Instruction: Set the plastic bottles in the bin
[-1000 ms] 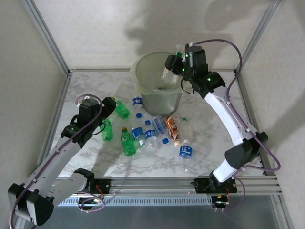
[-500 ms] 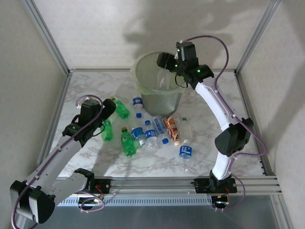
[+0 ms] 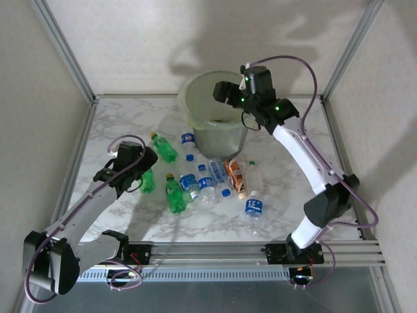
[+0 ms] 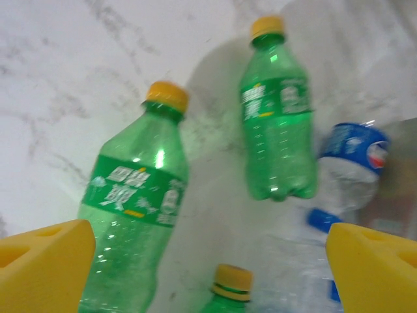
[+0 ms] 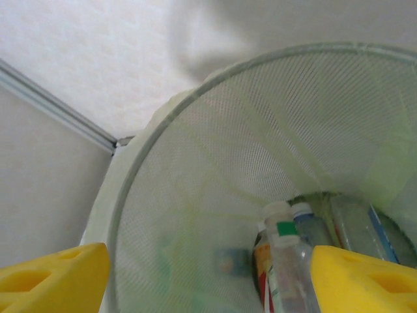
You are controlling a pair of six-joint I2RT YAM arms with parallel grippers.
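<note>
Several plastic bottles lie on the marble table in front of the bin (image 3: 195,111), a round grey bucket with a pale green liner. Three are green (image 3: 174,194) with yellow caps; others are clear with blue labels (image 3: 207,189), and one is orange-labelled (image 3: 234,173). My left gripper (image 3: 148,164) hangs open just above the green ones. In the left wrist view a green bottle (image 4: 133,215) lies by the left pad, and a yellow cap (image 4: 232,283) sits between the open fingers (image 4: 208,267). My right gripper (image 3: 223,91) is open over the bin, with dropped bottles (image 5: 287,251) below the gripper (image 5: 208,280).
Metal frame posts (image 3: 65,52) and white walls close in the table on the left, back and right. A rail (image 3: 215,251) runs along the near edge between the arm bases. The bin rim (image 5: 150,140) stands close under the right wrist.
The right gripper moved left over the bin, opened and let a clear bottle drop in. The left gripper dropped lower over the green bottles and opened wider.
</note>
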